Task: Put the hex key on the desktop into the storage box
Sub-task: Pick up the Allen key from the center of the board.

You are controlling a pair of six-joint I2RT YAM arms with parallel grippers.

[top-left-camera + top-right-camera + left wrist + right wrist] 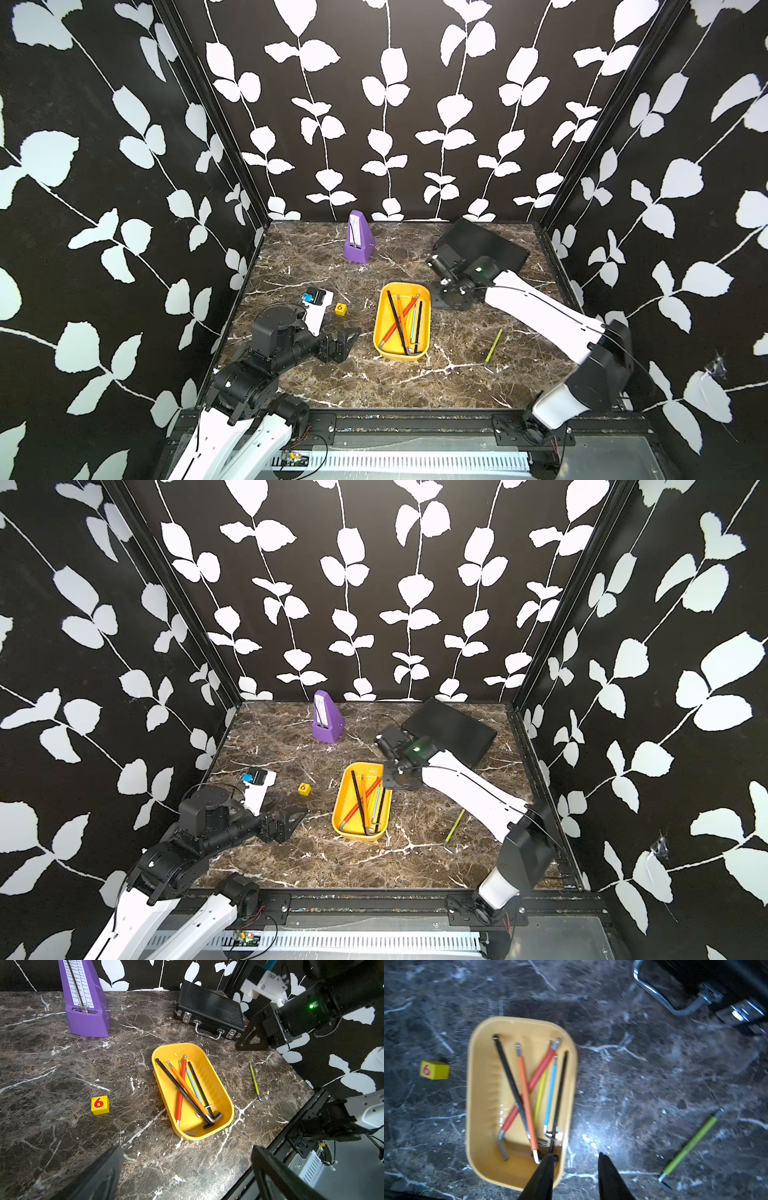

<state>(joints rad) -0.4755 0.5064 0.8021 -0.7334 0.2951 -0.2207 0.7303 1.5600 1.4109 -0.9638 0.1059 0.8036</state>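
Observation:
A green hex key (493, 349) (455, 827) (255, 1080) (691, 1145) lies on the brown marble desktop (415, 382), to the right of the storage box and apart from it. The storage box (380, 328) (337, 812) (226, 1095) (473, 1105) is a shallow yellow tray holding several hex keys: black, orange, red, blue, yellow. My right gripper (446, 301) (397, 781) (575, 1155) hovers open and empty by the tray's far right corner. My left gripper (345, 340) (291, 818) (187, 1149) stands open and empty left of the tray.
A purple metronome (358, 239) (85, 1001) stands at the back. A black ribbed briefcase (486, 241) (209, 1009) with a metal handle lies at the back right, behind the right wrist. A small yellow cube (340, 308) (100, 1105) marked 6 sits left of the tray.

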